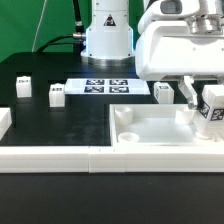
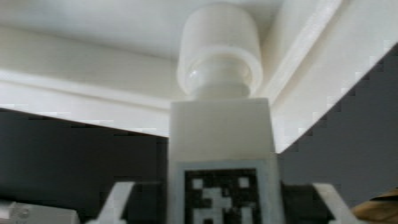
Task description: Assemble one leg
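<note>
Black table (image 1: pixel 60 120), green backdrop (image 1: pixel 30 25); claw (image 1: pixel 204 102) clamped on leg (image 1: pixel 213 110) over white tray (image 1: pixel 150 150)

In the exterior view the leg (image 1: pixel 213 110) in the pincer (image 1: pixel 206 106) is cut by the frame's edge, and one pincer finger is out of sight past it. In the wrist view the leg's tag (image 2: pixel 222 198) runs out of frame, and the tray (image 2: pixel 89 75) beyond the pincer is blurred.

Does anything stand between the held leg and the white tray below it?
Nothing visible does. The gripper holds the leg over the tray's near corner at the exterior view's right; in the wrist view the tray's round white socket lies right at the leg's rounded tip.
</note>
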### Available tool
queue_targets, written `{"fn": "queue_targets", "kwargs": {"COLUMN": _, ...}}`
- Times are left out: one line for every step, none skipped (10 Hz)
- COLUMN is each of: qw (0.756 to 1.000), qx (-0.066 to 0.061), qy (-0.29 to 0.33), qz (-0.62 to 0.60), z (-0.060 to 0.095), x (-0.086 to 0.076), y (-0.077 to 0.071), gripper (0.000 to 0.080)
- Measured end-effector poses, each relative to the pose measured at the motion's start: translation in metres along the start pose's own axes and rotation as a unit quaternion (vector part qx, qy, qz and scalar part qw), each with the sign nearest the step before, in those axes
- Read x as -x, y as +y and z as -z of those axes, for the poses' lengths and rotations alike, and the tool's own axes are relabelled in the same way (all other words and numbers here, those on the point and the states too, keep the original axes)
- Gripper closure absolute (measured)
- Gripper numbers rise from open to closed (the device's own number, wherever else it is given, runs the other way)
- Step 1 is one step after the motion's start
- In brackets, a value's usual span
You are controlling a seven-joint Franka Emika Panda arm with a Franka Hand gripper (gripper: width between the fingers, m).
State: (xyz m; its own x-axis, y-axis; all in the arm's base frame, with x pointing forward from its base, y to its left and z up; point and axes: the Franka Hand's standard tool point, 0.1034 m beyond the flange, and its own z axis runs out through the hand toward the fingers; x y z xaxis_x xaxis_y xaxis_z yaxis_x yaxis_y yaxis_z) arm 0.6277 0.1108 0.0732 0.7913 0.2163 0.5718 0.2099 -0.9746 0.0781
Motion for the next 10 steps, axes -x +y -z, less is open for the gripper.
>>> {"fn": "queue_targets", "kwargs": {"qw": 1.0, "qx": 0.0, "qy": 0.0, "qz": -0.007, "z": -0.0001, "x": 0.0024, "y": 0.0056, "gripper": 0.0509}}
{"fn": "queue_targets", "kwargs": {"qw": 1.0, "qx": -0.001, "qy": 0.001, "qz": -0.016, "z": 0.0, "x": 0.0035, "y": 0.0104, "gripper": 0.0509}}
{"fn": "queue_targets", "kwargs": {"qw": 1.0, "qx": -0.004, "qy": 0.002, "qz": -0.023, "z": 0.0, "x": 0.0038, "y": 0.0119, "gripper": 0.0509}}
{"fn": "queue_targets", "kwargs": {"qw": 1.0, "qx": -0.006, "qy": 0.002, "qz": -0.027, "z": -0.0001, "x": 0.0038, "y": 0.0122, "gripper": 0.0509}}
{"fn": "queue_targets", "kwargs": {"qw": 1.0, "qx": -0.007, "qy": 0.002, "qz": -0.028, "z": -0.0002, "x": 0.0035, "y": 0.0122, "gripper": 0.0509}}
{"fn": "queue_targets", "kwargs": {"qw": 1.0, "qx": -0.007, "qy": 0.0, "qz": -0.028, "z": -0.0004, "x": 0.0031, "y": 0.0123, "gripper": 0.0509}}
{"fn": "queue_targets", "kwargs": {"qw": 1.0, "qx": -0.008, "qy": -0.004, "qz": -0.027, "z": -0.0012, "x": 0.0049, "y": 0.0119, "gripper": 0.0442}}
{"fn": "queue_targets", "kwargs": {"qw": 1.0, "qx": -0.008, "qy": -0.004, "qz": -0.027, "z": -0.0012, "x": 0.005, "y": 0.0119, "gripper": 0.0442}}
{"fn": "queue_targets", "kwargs": {"qw": 1.0, "qx": -0.008, "qy": -0.005, "qz": -0.027, "z": -0.0013, "x": 0.0051, "y": 0.0119, "gripper": 0.026}}
{"fn": "queue_targets", "kwargs": {"qw": 1.0, "qx": -0.008, "qy": -0.005, "qz": -0.027, "z": -0.0013, "x": 0.0052, "y": 0.0119, "gripper": 0.0184}}
